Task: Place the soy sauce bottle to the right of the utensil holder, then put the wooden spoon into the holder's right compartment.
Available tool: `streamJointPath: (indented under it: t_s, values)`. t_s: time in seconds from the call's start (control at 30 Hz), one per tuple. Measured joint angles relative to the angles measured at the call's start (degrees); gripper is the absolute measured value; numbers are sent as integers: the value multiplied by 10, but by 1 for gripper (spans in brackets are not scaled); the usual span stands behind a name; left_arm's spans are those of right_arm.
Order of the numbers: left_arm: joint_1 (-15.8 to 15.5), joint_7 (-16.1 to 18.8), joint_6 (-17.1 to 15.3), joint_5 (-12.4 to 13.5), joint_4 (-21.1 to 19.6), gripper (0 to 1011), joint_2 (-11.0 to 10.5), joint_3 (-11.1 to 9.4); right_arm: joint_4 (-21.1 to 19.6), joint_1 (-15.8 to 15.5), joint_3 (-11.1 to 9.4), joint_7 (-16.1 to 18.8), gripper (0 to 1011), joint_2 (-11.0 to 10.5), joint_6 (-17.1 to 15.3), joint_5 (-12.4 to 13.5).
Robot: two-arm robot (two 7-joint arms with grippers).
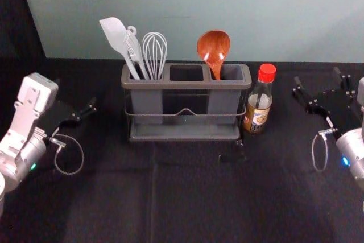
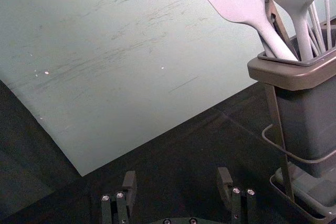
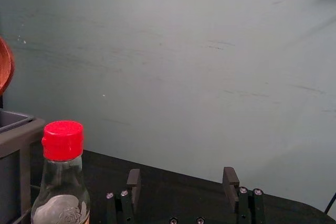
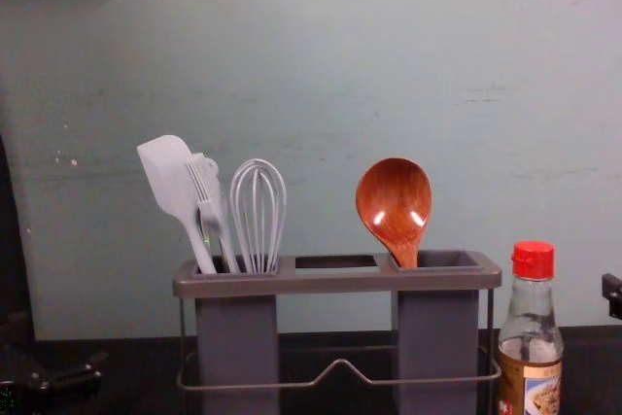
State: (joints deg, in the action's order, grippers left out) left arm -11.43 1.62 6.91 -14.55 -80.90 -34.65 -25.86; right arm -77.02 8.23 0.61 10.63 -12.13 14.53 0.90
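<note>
Standing upright just beside the right end of the utensil holder [image 1: 185, 84], toward the far edge of the desk [image 1: 187, 192], the soy sauce bottle [image 1: 262, 98] wears a red cap and a gold-edged label [image 4: 542, 394] with a picture; its writing is too small to read. The wooden spoon [image 1: 214, 46] rests bowl-up in the holder's right compartment. Its left compartment carries a spatula [image 1: 115, 32], brush [image 4: 205, 203] and whisk [image 4: 259, 261]. The left gripper [image 1: 77, 94] hangs toward the desk's left edge, the right gripper [image 1: 317, 77] toward its right edge, both spread wide and gripping nothing.
</note>
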Motion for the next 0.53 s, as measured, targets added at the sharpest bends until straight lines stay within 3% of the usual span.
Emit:
streamJointPath:
  t_s: [0.53]
  values:
    - [0, 0, 0, 0, 0, 1005, 0, 0, 0, 0, 0, 0, 1002, 0, 0, 0]
